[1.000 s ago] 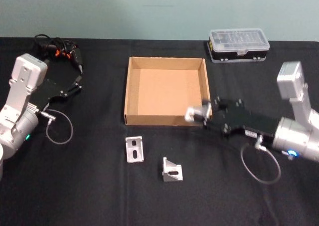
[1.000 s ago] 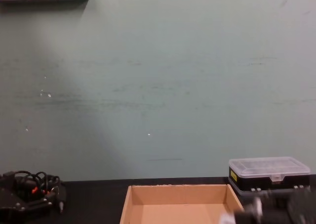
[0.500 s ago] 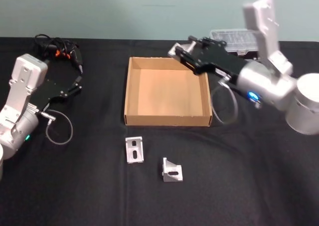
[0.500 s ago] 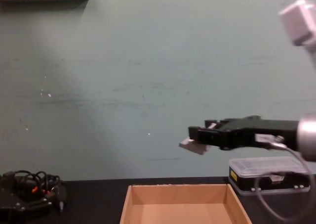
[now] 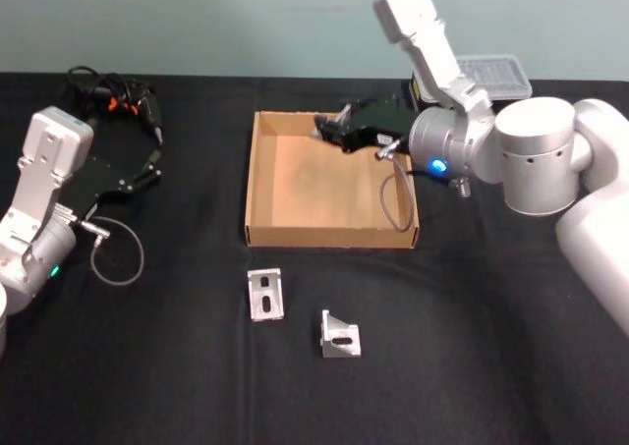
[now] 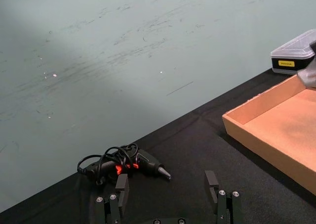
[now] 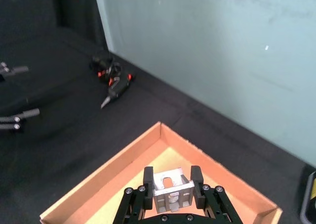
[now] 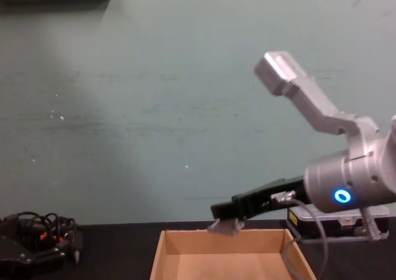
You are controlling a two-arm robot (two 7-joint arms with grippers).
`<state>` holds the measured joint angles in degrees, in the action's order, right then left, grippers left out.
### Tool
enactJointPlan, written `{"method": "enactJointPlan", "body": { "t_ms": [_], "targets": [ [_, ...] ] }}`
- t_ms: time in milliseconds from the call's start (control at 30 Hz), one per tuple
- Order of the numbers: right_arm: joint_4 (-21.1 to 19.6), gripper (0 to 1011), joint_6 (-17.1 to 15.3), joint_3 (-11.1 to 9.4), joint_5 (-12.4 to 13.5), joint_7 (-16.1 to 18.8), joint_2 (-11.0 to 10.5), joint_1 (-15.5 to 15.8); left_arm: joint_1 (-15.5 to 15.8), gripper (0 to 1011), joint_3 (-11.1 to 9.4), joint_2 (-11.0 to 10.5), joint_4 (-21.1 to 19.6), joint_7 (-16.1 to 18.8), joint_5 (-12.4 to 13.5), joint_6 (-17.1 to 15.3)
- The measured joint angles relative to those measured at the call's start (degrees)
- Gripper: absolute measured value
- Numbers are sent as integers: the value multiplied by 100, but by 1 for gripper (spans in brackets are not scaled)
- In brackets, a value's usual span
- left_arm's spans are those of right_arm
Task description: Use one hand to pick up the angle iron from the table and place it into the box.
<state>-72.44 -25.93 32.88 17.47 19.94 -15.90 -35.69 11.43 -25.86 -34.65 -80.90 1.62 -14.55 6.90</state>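
Right gripper holds an angle iron above the box

The right gripper [image 7: 172, 171] is clenched on a silver angle iron [image 7: 172, 189], with one black finger pressed to each side of the piece. The right arm reaches in from the table's right edge, and its joint ring glows blue. The held piece hangs in the air over the far part of the box [image 5: 329, 237], close to the far wall. From the chest it sits low, about level with that wall's rim; I cannot tell whether it touches the cardboard.

The box sits toward the far middle of the table [image 5: 177, 386]. A second angle iron [image 5: 264, 294] and a third angle iron [image 5: 339, 335] lie on the black top between the box's near wall and the table's near edge. They are apart from each other, the third nearer the near edge.

The left gripper [image 6: 166, 177] rests by the table's left edge, fingers spread with nothing between them. It points toward a corded tool [image 6: 126, 164] at the far left corner. A case with a clear lid [image 6: 294, 53] stands by the far edge, beyond the box's far right corner
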Motion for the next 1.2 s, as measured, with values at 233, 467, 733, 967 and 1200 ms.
{"method": "enactJointPlan", "body": {
  "t_ms": [233,467,733,967,1200],
  "targets": [
    [333,451,-506,47,-93,-87,270,-138,0,1000,0,0,0,0,0,0],
    [587,450,-797,18,-203,-214,446,-203,0,1000,0,0,0,0,0,0],
    [770,451,-793,60,-398,-237,546,-235,0,1000,0,0,0,0,0,0],
    [756,451,-787,58,-391,-237,535,-232,0,1000,0,0,0,0,1,0],
    [739,659,-776,54,-380,-237,527,-226,0,1000,0,0,0,0,1,0]
  ]
}}
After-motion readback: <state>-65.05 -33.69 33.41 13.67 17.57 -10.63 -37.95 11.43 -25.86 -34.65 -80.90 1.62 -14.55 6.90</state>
